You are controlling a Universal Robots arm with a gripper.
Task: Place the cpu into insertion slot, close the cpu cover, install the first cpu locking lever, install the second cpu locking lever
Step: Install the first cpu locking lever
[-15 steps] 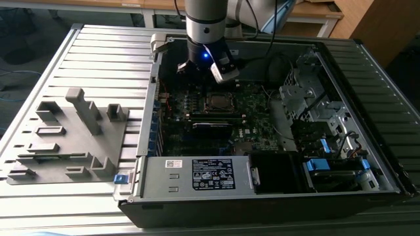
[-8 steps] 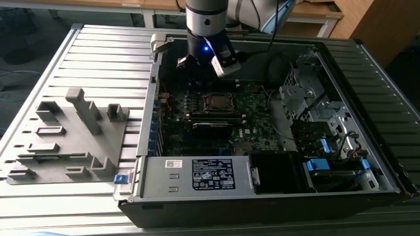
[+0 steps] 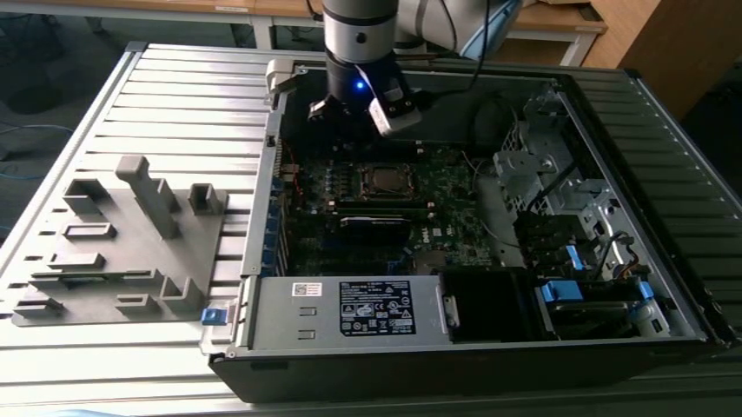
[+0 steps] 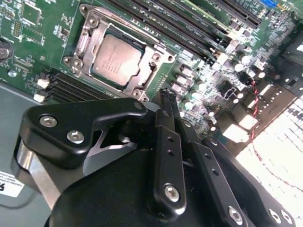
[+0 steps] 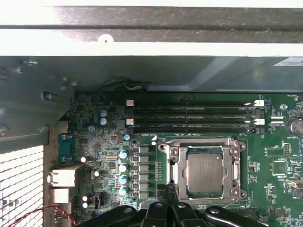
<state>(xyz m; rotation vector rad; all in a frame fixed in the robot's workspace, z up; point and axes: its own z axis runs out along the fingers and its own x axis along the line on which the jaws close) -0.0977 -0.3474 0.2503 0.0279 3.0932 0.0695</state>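
Black tool [image 4: 166, 97] links and screw heads crowd the foreground in the second wrist view. Fingers drawn together at the tips, nothing between them. Tool hangs off the arm [image 3: 360, 35] inside the open computer case [image 3: 464, 369], tips above the green motherboard [image 5: 279, 189], not touching the board as far as can be seen. Just ahead of the fingertips: the cpu [image 4: 116, 59], grey metal top up, seated flat in the insertion slot [image 4: 140, 74], whose dark edge peeks out along one side of the chip. The cpu cover [image 4: 87, 40], a shiny silver frame, lies down flat around the chip, with the grey top showing through its window. State of the locking levers cannot be told. In the first wrist view the tool's tips sit right beside the near edge of the frame. Beyond the cpu from the tool run the long black memory slots [image 5: 189, 116], parallel. A row of small round capacitors [image 5: 124, 172] stands beside the socket. Farther from the tool, at the case's near end in the exterior view, a metal box with a white label [image 3: 347, 308]. Outside the case, well away from the tool toward the exterior view's left, a grey fixture block [image 3: 128, 243] rests on the slatted surface [image 3: 174, 95].
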